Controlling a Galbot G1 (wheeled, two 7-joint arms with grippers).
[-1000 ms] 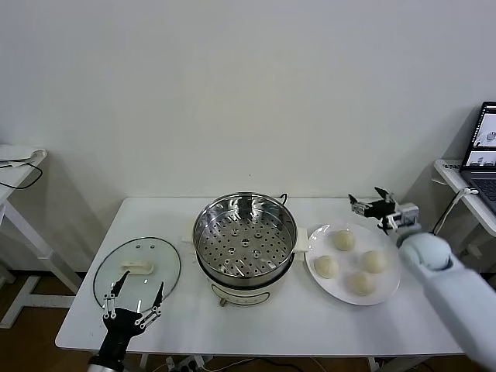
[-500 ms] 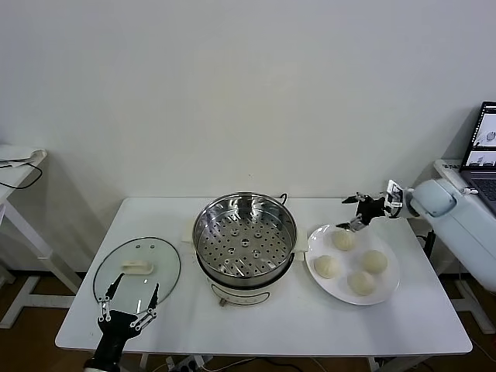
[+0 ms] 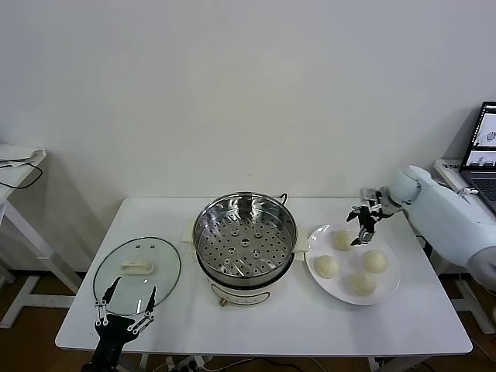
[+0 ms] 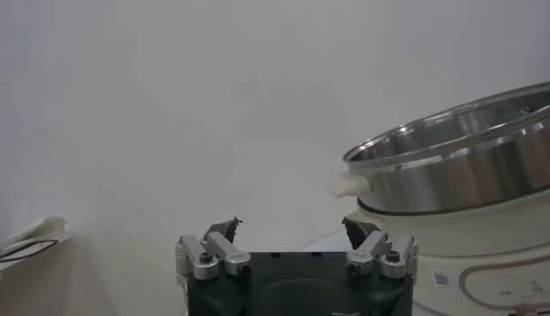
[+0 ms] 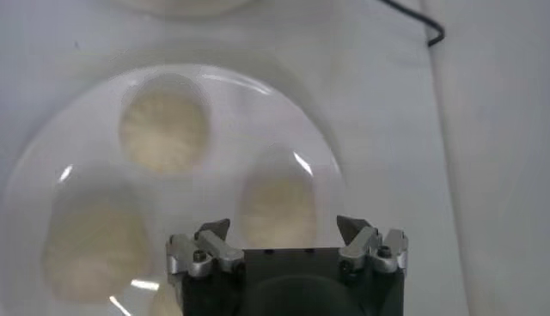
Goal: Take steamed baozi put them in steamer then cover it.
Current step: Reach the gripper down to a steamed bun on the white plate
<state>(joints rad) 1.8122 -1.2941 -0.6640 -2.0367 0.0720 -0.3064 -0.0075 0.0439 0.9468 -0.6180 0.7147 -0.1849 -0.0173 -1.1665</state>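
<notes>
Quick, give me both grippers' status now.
Left gripper: open, empty, by the glass lid.
Right gripper: open, empty, above the plate of baozi.

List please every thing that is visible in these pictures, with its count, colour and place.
steamed baozi: four, cream-white, on the plate
plate: one, white, on the table beside the steamer, on the robot's right
steamer: one, shiny steel with cream base, table centre, uncovered
glass lid: one, clear with cream handle, on the table at the robot's left
table: one, white
laptop: one, on a side table, far right
left gripper: open, near the lid's front edge
right gripper: open, above the plate
</notes>
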